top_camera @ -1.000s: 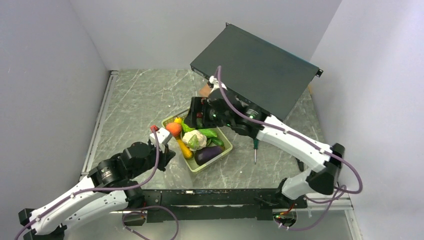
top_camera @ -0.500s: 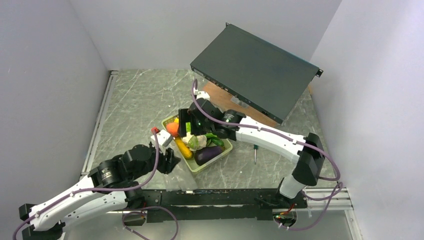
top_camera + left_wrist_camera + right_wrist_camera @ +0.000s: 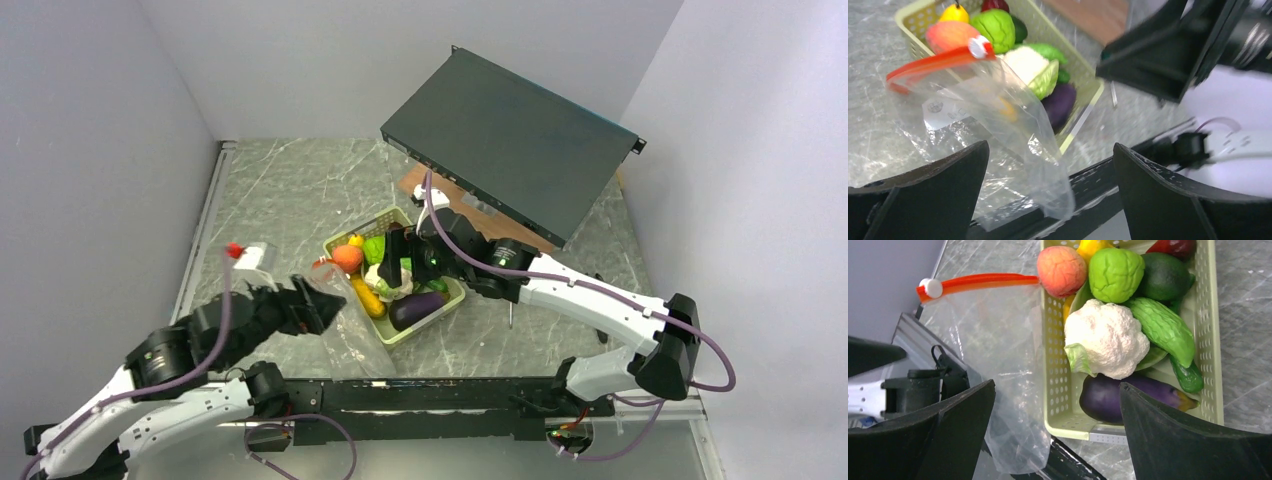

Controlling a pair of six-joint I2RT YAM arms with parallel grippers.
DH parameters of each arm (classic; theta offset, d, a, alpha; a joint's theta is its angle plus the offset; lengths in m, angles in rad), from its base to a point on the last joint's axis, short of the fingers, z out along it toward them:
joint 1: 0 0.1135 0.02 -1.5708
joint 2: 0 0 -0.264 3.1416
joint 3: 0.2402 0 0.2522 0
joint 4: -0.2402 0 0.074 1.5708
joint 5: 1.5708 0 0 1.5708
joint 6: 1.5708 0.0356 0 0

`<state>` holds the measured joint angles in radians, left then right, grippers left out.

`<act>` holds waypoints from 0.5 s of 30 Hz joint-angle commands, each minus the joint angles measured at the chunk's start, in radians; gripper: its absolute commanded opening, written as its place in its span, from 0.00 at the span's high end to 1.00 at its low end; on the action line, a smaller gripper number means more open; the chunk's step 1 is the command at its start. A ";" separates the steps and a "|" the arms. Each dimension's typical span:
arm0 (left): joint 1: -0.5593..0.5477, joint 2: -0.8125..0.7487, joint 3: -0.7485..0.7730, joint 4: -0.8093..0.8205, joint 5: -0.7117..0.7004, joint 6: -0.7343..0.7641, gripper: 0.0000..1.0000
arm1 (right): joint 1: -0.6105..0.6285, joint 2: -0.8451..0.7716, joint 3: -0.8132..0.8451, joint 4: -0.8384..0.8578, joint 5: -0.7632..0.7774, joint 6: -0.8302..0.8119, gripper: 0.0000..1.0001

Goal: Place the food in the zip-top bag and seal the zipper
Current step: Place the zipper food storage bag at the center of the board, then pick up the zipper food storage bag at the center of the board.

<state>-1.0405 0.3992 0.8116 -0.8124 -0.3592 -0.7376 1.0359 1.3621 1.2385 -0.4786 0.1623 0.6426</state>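
left tool (image 3: 1050,150): jaws released, backed off the zip-top bag (image 3: 998,115) it pinched before. right tool (image 3: 1056,385): spread wide over basket (image 3: 1049,405). bag: on desk (image 3: 280,200) left of basket, long axis near-to-far, zipper (image 3: 978,281) at far end beside peach (image 3: 1062,270).

From high up behind the robot, the overhead camera looks down over the whole grey marble-patterned tabletop (image 3: 290,190). The left wrist camera sits low and close, facing rightward over the clear floppy plastic bag (image 3: 998,125) to the pale green slatted plastic basket (image 3: 1080,120). The right wrist camera looks almost straight down on both (close in, too).
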 commanded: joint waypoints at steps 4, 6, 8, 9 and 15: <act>-0.005 -0.028 0.197 -0.283 -0.266 -0.403 0.00 | 0.028 -0.041 -0.052 0.137 -0.133 -0.096 0.04; -0.004 0.006 0.240 -0.323 -0.300 -0.403 0.00 | 0.049 -0.034 -0.044 0.131 -0.126 -0.097 0.04; -0.004 0.063 0.294 -0.359 -0.321 -0.404 0.00 | 0.062 -0.036 -0.050 0.137 -0.120 -0.093 0.04; -0.004 0.092 0.308 -0.364 -0.325 -0.387 0.00 | 0.067 -0.040 -0.054 0.139 -0.118 -0.090 0.04; 0.059 0.302 0.471 -0.403 -0.403 -0.268 0.00 | 0.077 -0.066 -0.077 0.116 -0.093 -0.074 0.04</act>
<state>-1.0340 0.5926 1.1992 -1.1782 -0.6830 -1.0748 1.1091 1.3380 1.1744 -0.3870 0.0544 0.5678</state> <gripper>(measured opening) 0.996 0.960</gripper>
